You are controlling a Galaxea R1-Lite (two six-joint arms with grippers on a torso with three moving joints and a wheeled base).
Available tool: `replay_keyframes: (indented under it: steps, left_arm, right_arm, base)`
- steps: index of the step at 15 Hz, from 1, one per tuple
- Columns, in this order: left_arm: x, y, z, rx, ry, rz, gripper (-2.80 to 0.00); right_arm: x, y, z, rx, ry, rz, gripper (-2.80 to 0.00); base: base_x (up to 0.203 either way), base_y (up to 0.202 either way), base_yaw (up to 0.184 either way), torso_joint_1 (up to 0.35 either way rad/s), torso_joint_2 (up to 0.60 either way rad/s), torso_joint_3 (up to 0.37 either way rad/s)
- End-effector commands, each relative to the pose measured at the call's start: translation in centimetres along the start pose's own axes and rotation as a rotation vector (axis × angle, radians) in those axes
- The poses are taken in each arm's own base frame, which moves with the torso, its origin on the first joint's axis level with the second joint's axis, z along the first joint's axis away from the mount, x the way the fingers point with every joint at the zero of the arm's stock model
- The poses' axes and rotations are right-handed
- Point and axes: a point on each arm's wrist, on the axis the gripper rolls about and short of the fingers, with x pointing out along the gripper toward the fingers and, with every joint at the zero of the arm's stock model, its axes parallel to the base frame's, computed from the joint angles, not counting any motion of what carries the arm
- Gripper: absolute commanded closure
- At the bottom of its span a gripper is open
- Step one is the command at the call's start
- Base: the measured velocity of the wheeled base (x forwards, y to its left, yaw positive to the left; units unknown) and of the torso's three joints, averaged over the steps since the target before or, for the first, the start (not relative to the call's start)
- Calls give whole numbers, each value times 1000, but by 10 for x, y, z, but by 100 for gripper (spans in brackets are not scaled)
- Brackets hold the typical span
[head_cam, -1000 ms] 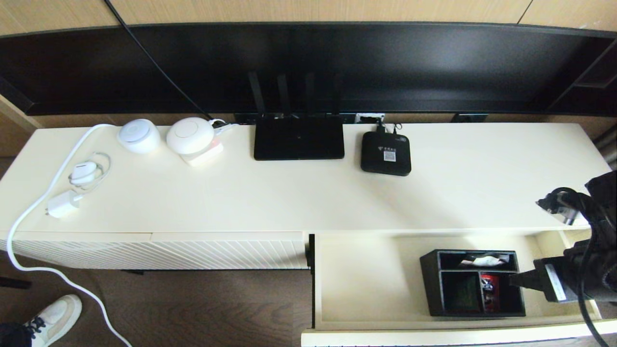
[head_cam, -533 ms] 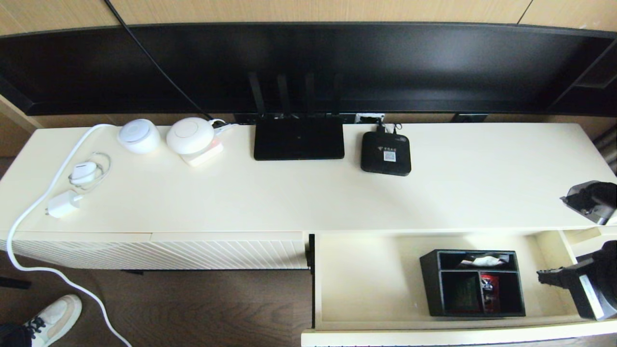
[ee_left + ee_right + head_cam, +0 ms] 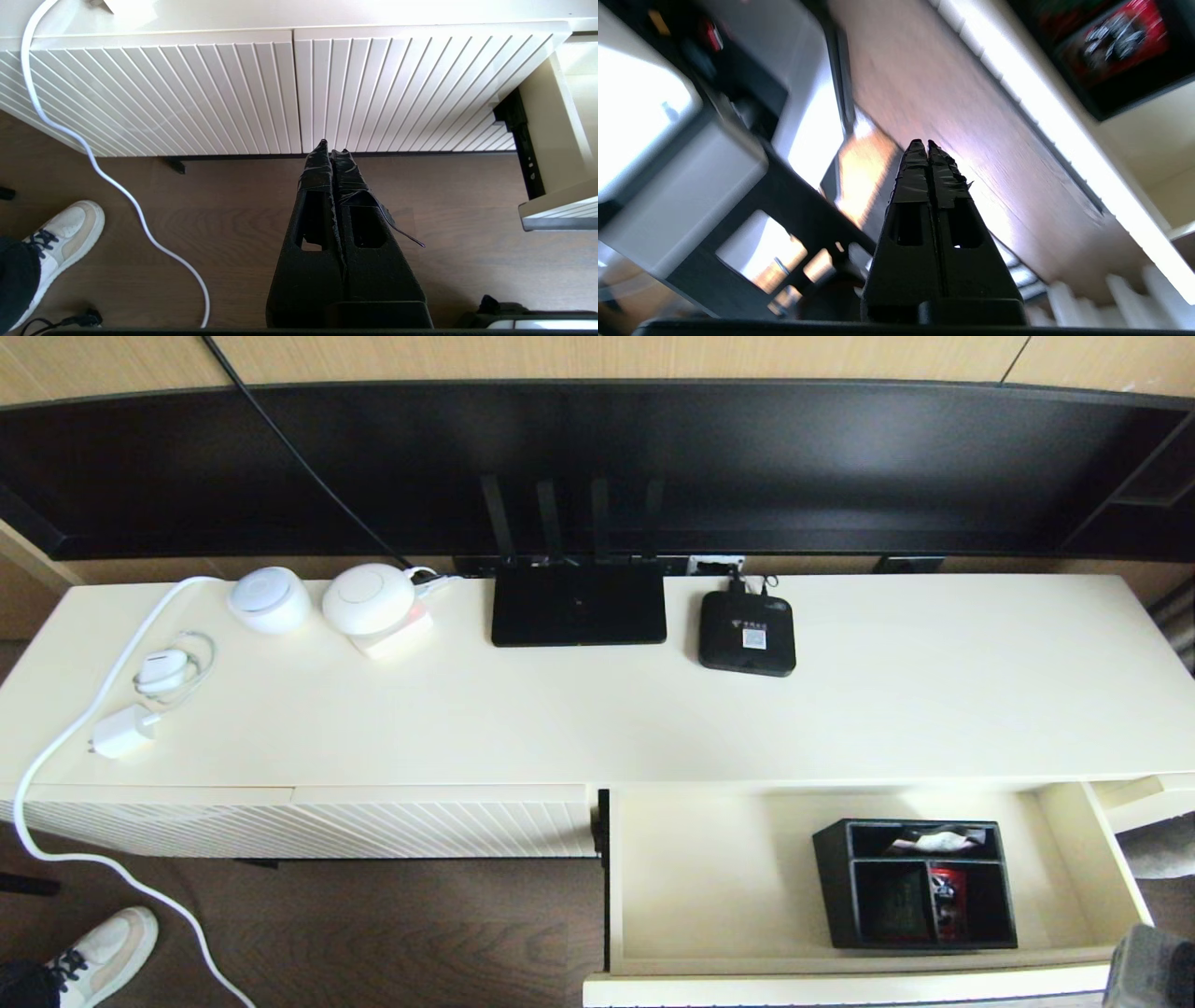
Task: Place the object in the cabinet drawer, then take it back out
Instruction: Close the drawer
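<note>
The object, a black three-compartment organizer box, sits inside the open cabinet drawer, toward its right half; a red item shows in one square compartment. Nothing touches it. Only a grey piece of my right arm shows in the head view, at the bottom right corner beside the drawer's front. In the right wrist view my right gripper is shut and empty over the brown floor, with the drawer's front edge and a corner of the box off to one side. My left gripper is shut and empty, low before the ribbed cabinet front.
On the cabinet top stand a black router, a small black set-top box, two white round devices, a charger and a white cable. A person's shoe is on the floor at left.
My right arm pulled back from the box, to the right and down, almost out of the head view, and its jaws closed empty. The box stayed in the drawer.
</note>
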Motion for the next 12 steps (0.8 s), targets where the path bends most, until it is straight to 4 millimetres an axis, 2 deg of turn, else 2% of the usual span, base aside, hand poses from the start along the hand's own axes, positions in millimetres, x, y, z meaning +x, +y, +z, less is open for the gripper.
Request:
replay_keyframes:
  steps: [1, 3, 6, 7, 12]
  left_arm:
    - [0, 0, 0, 0, 2, 0, 0]
    - [0, 0, 0, 0, 2, 0, 0]
    - [0, 0, 0, 0, 2, 0, 0]
    - [0, 0, 0, 0, 1, 0, 0]
    - [0, 0, 0, 0, 0, 0, 0]
  right_arm:
    - [7, 5, -9, -45, 41, 5, 0]
    - [24, 9, -11, -67, 110, -5, 0]
    - [53, 13, 0, -59, 72, -47, 0]
    - [60, 14, -2, -67, 72, -72, 0]
    - [62, 17, -9, -153, 89, -74, 0]
  base:
    - [0, 0, 0, 0, 0, 0]
    - [0, 0, 0, 0, 0, 0]
    - [0, 0, 0, 0, 0, 0]
    - [0, 0, 0, 0, 0, 0]
    - [0, 0, 0, 0, 0, 0]
